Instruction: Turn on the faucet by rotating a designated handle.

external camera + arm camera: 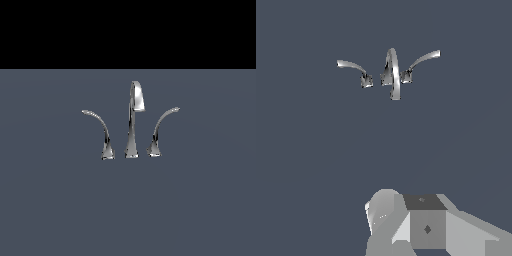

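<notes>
The chrome faucet (132, 120) stands on a flat grey surface, its tall central spout ending in a broad bent-over head. The handle (162, 127) is the lever on the exterior view's right, arcing outward with its tip slanting upward. The mirrored lever (100, 125) on the exterior view's left has a nearly level tip, rising slightly outward. The wrist view shows the spout (393, 75), the handle (423, 58) and the other lever (351, 66) from above and far off. Grey blocky parts of my hand (426, 225) show in the wrist view, well apart from the faucet. No fingertips show. The arm is absent from the exterior view.
The grey surface (128, 210) stretches all around the faucet. A black background lies behind its far edge.
</notes>
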Action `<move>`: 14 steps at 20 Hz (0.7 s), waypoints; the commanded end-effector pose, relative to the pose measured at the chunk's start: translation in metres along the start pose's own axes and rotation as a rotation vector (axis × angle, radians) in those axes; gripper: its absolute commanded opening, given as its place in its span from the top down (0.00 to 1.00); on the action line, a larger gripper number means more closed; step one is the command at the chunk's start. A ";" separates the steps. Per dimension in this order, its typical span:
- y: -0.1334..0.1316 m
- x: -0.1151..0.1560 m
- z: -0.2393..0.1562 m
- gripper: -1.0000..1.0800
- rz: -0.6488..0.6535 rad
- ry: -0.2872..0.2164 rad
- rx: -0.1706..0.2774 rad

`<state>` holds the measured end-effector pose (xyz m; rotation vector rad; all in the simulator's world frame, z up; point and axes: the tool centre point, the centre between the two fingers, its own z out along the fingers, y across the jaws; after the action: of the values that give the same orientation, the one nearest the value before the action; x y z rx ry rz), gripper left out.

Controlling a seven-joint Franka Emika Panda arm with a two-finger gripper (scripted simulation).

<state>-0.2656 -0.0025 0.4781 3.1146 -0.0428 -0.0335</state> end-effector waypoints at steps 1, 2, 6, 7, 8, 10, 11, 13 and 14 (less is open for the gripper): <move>0.000 0.000 0.000 1.00 0.000 0.000 0.000; 0.000 0.000 0.000 1.00 0.001 0.000 0.000; -0.001 0.004 0.003 1.00 0.016 0.000 0.001; -0.002 0.005 0.005 1.00 0.024 0.000 0.001; -0.003 0.007 0.007 1.00 0.032 0.000 0.001; -0.004 0.012 0.011 1.00 0.053 0.000 0.002; -0.005 0.015 0.014 1.00 0.066 0.000 0.002; -0.007 0.021 0.020 1.00 0.095 0.000 0.003; -0.008 0.025 0.024 1.00 0.112 0.000 0.004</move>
<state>-0.2460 0.0033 0.4588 3.1116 -0.1811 -0.0316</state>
